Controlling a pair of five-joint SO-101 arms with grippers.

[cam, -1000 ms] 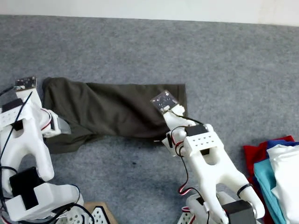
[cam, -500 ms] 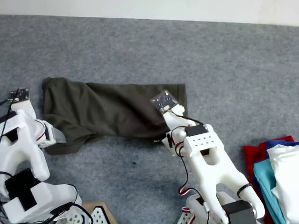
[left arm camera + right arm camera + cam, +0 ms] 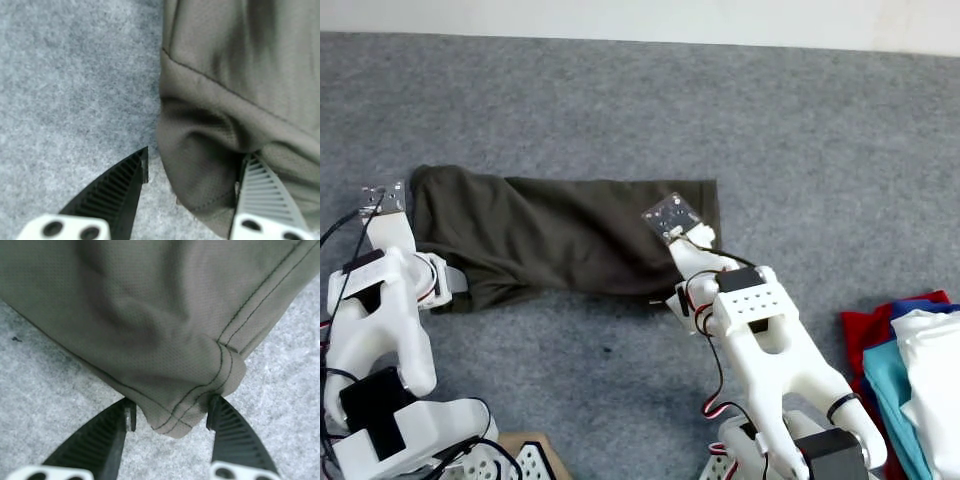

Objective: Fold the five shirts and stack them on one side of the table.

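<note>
High view — olive shirt [image 3: 560, 235], coloured pile [image 3: 910, 370] apart

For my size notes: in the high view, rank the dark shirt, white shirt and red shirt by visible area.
1. dark shirt
2. white shirt
3. red shirt, mostly covered

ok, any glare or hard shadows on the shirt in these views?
High view: even light, no glare on the olive shirt or grey table. Left wrist view: dark shadow in the shirt's fold at the left gripper. Right wrist view: faint shadow under the shirt's corner, no glare.
</note>
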